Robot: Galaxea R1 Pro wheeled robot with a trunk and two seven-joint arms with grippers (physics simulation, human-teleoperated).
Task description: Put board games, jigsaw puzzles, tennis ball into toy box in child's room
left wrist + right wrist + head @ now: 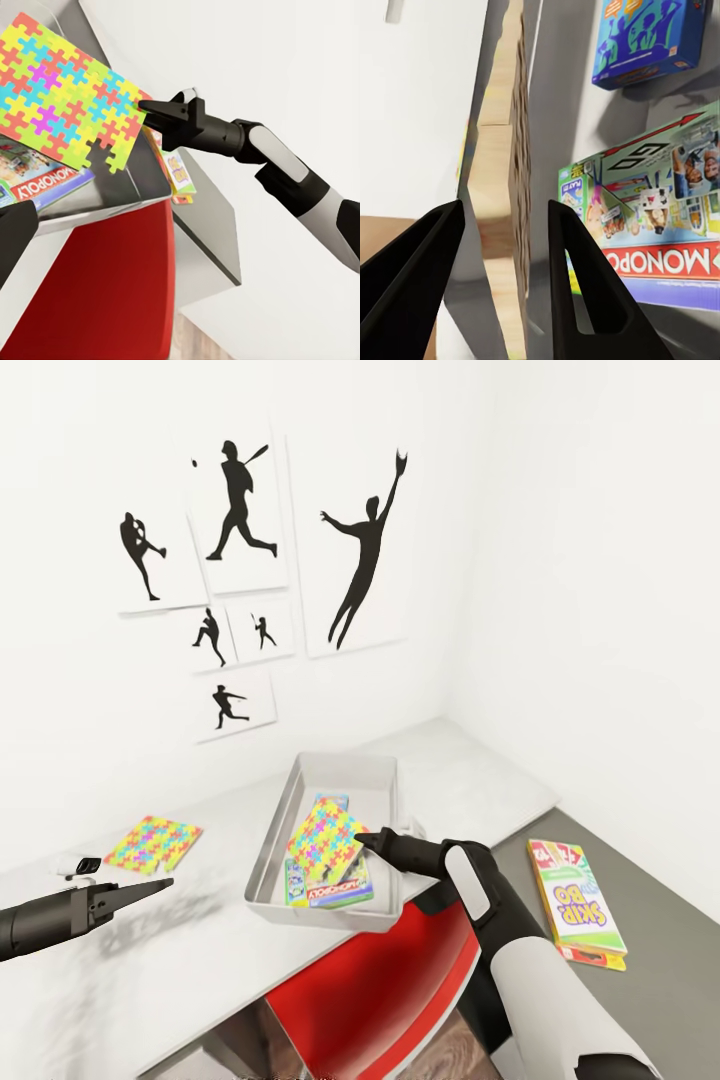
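Toy box on table; Monopoly box inside; second puzzle left; Skip-Bo box right.

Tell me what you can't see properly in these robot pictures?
- Head view: the jigsaw puzzle held over the toy box covers much of the Monopoly box.
- Right wrist view: the puzzle shows edge-on, print unseen.
- Head view: the small white thing near the left gripper is too small to identify.

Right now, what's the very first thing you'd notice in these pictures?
The bright jigsaw puzzle, pinched at its edge by the right gripper, hangs tilted over the grey toy box on the table. The Monopoly box already lies inside. A second puzzle waits on the table, and black sports silhouettes cover the wall.
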